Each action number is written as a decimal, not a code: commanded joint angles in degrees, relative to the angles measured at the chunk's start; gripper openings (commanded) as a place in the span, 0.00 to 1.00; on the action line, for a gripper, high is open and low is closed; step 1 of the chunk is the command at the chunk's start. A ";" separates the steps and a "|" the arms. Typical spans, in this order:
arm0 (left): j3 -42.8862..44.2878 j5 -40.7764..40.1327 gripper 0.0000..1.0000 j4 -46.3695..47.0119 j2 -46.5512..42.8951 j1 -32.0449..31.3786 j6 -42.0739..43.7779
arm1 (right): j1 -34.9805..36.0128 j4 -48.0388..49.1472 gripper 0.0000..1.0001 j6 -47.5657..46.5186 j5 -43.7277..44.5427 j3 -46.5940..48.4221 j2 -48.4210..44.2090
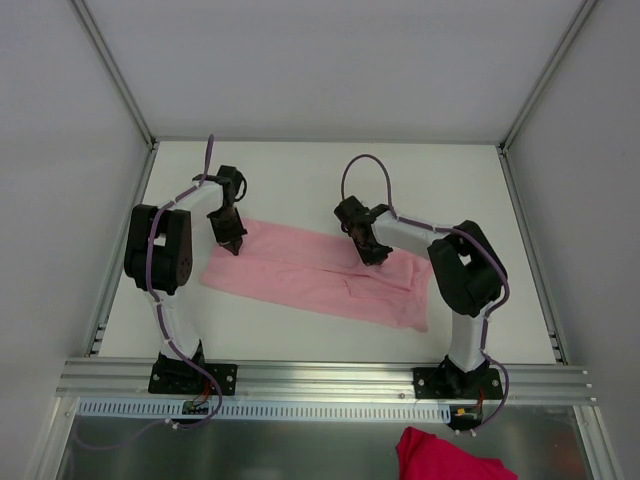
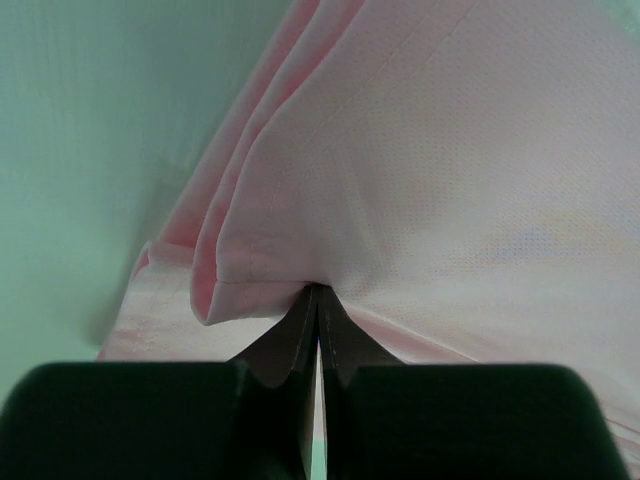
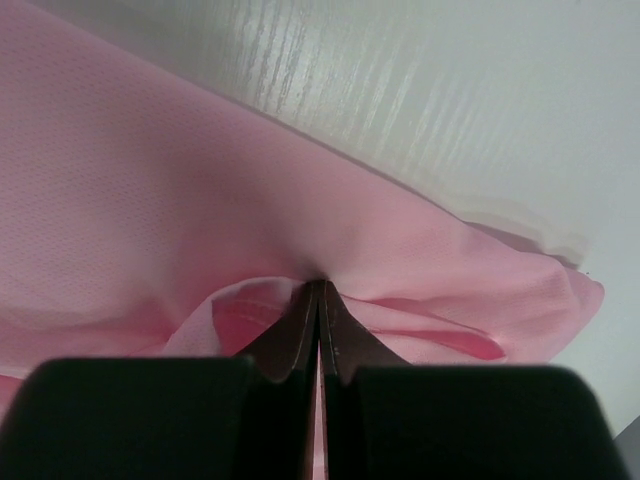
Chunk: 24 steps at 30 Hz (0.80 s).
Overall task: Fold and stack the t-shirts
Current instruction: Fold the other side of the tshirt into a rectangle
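The left gripper (image 1: pixel 233 245) has its jaws pressed together on a fold of the t-shirt (image 1: pixel 310 275). In the left wrist view its two dark fingers (image 2: pixel 292 335) meet at the tips, with a hemmed edge of pale-pink fabric caught between them. Several layers of cloth rise from the pinch and run away ahead of the tips and to their right. To the left of the tips lies the bare white table (image 1: pixel 300 180).

The right gripper (image 1: pixel 376 256) is likewise clamped on the shirt. In the right wrist view its fingers (image 3: pixel 294 330) close to a point on a bunched ridge of pink cloth. A loose loop of fabric sits just left of the tips and a darker crease just to their right. Beyond the tips the fabric ends and the tabletop shows.

From above, the t-shirt lies flat on the table as a long, narrow band. It stretches from under the left gripper, past the right gripper, to its outer side. Both grippers hold it along the lengthwise fold in its middle, well apart from each other. Behind the arm bases, past the metal rail (image 1: pixel 320 375), a crumpled crimson cloth (image 1: pixel 450 460) lies below the table edge.
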 commanded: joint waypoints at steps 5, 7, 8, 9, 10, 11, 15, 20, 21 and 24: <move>-0.61 -2.34 0.00 -2.62 -0.80 0.75 0.67 | -0.97 0.81 0.01 1.71 7.63 0.53 1.50; -0.79 -2.43 0.00 -2.71 -0.72 0.84 0.67 | -1.06 -0.50 0.01 1.89 11.85 2.02 2.46; -0.88 -2.34 0.00 -2.62 -0.80 0.84 0.67 | -1.15 -0.86 0.01 1.97 13.52 2.37 3.25; -0.96 -2.43 0.00 -2.53 -0.80 0.84 0.67 | -1.24 -1.21 0.01 2.23 13.53 2.73 3.26; -0.96 -2.34 0.00 -2.53 -0.89 0.76 0.76 | -1.41 -1.73 0.01 2.50 13.88 3.08 3.43; -0.96 -2.34 0.00 -2.53 -0.89 0.75 0.76 | -1.59 -1.74 0.01 2.59 13.62 2.99 3.17; -1.23 -1.82 0.00 -1.57 -1.68 0.84 0.85 | -1.68 -0.07 0.01 2.59 14.32 1.59 -0.51; -1.31 -1.20 0.00 -0.95 -1.24 0.76 0.49 | -1.94 0.38 0.01 0.13 16.60 4.21 -3.52; -1.58 -0.85 0.00 -0.43 -1.42 0.75 0.41 | -2.03 -1.11 0.01 -0.13 17.04 5.09 -3.34; -1.49 -0.41 0.00 -0.07 -1.86 0.75 0.32 | -2.20 -1.91 0.01 -0.31 18.10 6.77 -3.95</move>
